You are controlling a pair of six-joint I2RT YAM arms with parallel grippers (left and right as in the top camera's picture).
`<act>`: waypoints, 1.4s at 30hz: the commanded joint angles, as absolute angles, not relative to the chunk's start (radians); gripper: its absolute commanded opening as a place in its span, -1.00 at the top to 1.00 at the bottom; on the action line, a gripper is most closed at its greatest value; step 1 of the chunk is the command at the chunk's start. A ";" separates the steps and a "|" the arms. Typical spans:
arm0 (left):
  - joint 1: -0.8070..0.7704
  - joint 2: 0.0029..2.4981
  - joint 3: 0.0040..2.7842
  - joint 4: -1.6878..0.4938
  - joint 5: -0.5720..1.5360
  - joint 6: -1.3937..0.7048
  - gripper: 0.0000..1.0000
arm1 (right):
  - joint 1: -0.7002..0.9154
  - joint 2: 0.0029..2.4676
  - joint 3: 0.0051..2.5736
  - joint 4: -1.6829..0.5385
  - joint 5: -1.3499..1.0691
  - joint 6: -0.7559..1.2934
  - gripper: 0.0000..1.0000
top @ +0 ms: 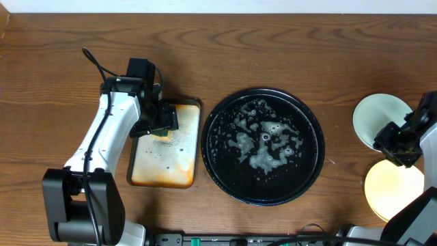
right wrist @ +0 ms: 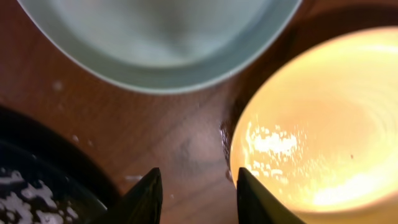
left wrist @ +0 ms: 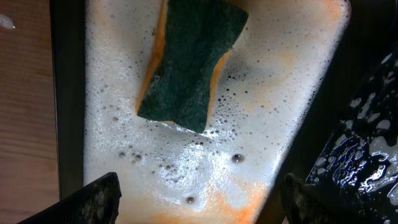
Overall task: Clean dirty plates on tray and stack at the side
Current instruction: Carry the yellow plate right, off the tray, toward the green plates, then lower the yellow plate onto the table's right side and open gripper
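Observation:
The black tray (top: 263, 145) sits mid-table, holding only soapy foam. To its right, on the bare wood, lie a mint-green plate (top: 377, 115) and a pale yellow plate (top: 390, 193). My right gripper (top: 396, 142) hovers between them. In the right wrist view the mint plate (right wrist: 161, 37) is ahead and the wet yellow plate (right wrist: 317, 124) is at the right. The right gripper (right wrist: 199, 196) is open over bare wood, with one fingertip at the yellow plate's rim. My left gripper (left wrist: 199, 202) is open over foam, short of a green-and-yellow sponge (left wrist: 189, 62).
The sponge lies in a small rectangular orange-stained tray (top: 179, 167), left of the black tray and full of suds. The black tray's rim (right wrist: 37, 186) shows at the lower left of the right wrist view. The left arm (top: 102, 143) reaches in from the front left.

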State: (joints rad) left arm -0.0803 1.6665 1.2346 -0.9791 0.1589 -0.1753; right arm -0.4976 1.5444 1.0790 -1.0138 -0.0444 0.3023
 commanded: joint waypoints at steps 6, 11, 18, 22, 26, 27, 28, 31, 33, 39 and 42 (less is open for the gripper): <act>-0.078 1.668 1.232 -0.981 0.168 -0.165 -0.66 | -0.496 1.545 0.967 -0.973 0.009 0.320 0.20; -0.078 1.668 1.232 -0.981 0.168 -0.165 -0.66 | -0.496 1.545 0.839 -0.843 0.009 0.344 0.22; -0.078 1.668 1.232 -0.981 0.168 -0.165 -0.66 | -0.496 1.545 0.759 -0.748 -0.006 0.333 0.64; -0.078 1.668 1.232 -0.981 0.168 -0.165 -0.66 | -0.496 1.544 0.759 -0.747 -0.009 0.336 0.89; -0.078 1.668 1.232 -0.981 0.168 -0.165 -0.66 | -0.496 1.534 0.768 -0.749 -0.034 0.335 0.97; -0.078 1.668 1.232 -0.981 0.168 -0.165 -0.66 | -0.496 1.525 0.772 -0.754 -0.035 0.335 0.97; -0.078 1.668 1.232 -0.981 0.168 -0.165 -0.66 | -0.496 1.512 0.775 -0.758 -0.035 0.331 0.98; -0.078 1.668 1.232 -0.981 0.168 -0.165 -0.66 | -0.496 1.457 0.786 -0.777 -0.035 0.316 0.97; -0.078 1.668 1.232 -0.981 0.168 -0.165 -0.66 | -0.496 1.409 0.786 -0.790 -0.036 0.317 0.98; -0.078 1.668 1.232 -0.981 0.168 -0.165 -0.66 | -0.496 1.238 0.786 -0.757 -0.128 0.326 0.98; -0.078 1.668 1.232 -0.981 0.168 -0.165 -0.66 | -0.496 1.186 0.786 -0.671 -0.171 0.325 0.98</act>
State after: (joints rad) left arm -0.0803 1.6665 1.2346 -0.9791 0.1593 -0.1753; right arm -0.4976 1.2274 0.7685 -0.7105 -0.0994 0.3286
